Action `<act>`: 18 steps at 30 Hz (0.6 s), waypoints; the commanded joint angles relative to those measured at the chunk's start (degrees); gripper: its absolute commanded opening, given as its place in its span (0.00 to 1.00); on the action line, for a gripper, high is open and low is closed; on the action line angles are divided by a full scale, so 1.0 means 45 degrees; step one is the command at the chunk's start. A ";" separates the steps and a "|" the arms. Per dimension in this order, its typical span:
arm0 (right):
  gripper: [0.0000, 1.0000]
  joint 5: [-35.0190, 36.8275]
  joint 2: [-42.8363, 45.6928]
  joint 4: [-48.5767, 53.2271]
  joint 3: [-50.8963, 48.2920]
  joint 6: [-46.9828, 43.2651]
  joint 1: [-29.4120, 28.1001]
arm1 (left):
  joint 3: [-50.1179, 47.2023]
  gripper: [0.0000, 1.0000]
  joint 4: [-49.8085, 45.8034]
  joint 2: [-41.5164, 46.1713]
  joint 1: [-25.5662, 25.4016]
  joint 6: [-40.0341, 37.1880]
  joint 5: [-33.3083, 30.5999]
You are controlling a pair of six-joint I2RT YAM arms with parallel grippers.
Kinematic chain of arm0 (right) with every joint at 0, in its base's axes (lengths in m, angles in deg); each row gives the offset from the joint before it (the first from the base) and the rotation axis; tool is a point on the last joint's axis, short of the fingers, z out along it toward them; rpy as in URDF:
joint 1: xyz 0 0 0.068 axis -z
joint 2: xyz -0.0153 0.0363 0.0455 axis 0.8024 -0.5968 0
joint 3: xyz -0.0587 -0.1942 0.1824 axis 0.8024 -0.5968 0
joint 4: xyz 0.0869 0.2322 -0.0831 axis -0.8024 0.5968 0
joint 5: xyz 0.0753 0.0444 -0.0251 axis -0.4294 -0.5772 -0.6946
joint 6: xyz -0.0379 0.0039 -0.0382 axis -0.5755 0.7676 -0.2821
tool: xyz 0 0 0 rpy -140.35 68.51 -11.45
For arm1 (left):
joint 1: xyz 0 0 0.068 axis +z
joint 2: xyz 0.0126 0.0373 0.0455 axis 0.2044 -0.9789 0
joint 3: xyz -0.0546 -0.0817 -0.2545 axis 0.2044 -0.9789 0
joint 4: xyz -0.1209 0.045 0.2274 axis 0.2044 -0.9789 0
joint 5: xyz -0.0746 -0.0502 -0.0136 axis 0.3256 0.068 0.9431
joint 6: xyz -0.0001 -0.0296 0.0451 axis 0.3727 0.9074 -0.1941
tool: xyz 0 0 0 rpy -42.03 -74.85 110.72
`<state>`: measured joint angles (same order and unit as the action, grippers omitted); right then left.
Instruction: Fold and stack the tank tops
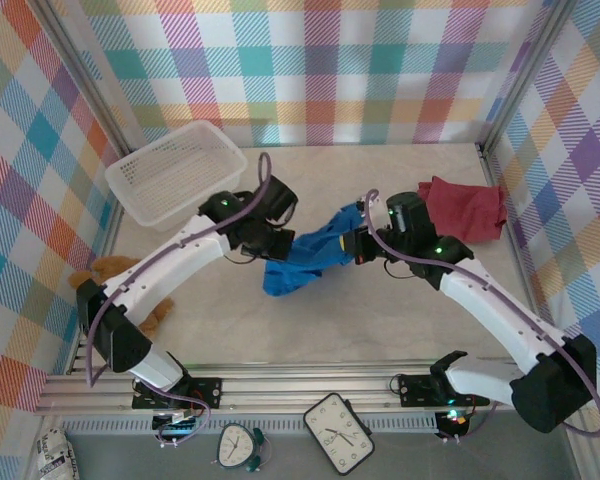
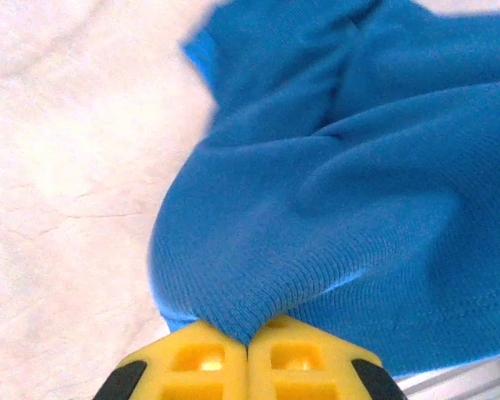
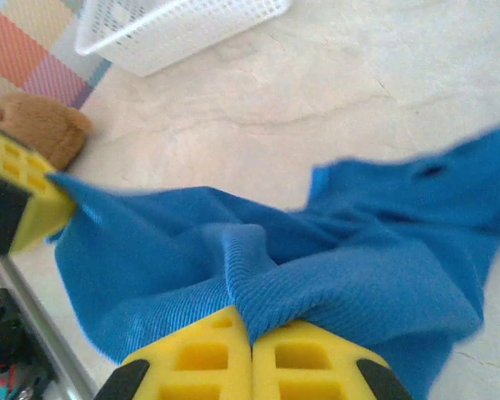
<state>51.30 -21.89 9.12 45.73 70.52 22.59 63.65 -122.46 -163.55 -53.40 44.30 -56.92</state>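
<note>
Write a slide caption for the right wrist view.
Right gripper shut on the blue tank top, white basket and teddy bear beyond.

Basket (image 1: 175, 172) and teddy bear (image 1: 120, 275) crowd the left; near table (image 1: 360, 322) open.

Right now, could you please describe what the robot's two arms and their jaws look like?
Both the left arm and right arm have white tubular links joined by black joint housings, with small green lights near the wrists. A mauve cable loops along each arm. The jaws are bright yellow blocks with square recesses, on black bases.
</note>
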 commanded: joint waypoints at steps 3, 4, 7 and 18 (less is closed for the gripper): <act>0.03 -0.0178 -0.0339 0.1729 0.0313 0.0019 0.0015 | 0.0886 0.00 -0.1028 -0.1379 0.0755 -0.2180 0.1367; 0.03 -0.0114 -0.0582 0.1826 0.0267 0.0018 0.0020 | 0.1002 0.01 -0.0849 -0.1923 0.0753 -0.2327 0.1868; 0.03 -0.0101 -0.1293 0.1489 -0.0103 0.0105 0.0157 | 0.1289 0.03 -0.0087 -0.3685 0.0754 -0.2558 0.2376; 0.05 -0.0956 -0.6119 -0.0481 0.0463 -0.0213 0.2236 | 0.5675 0.22 0.1064 -0.9256 0.0986 -0.1803 0.0414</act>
<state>48.98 -46.50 9.62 45.38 70.45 30.88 84.24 -118.24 -205.01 -49.38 34.57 -52.59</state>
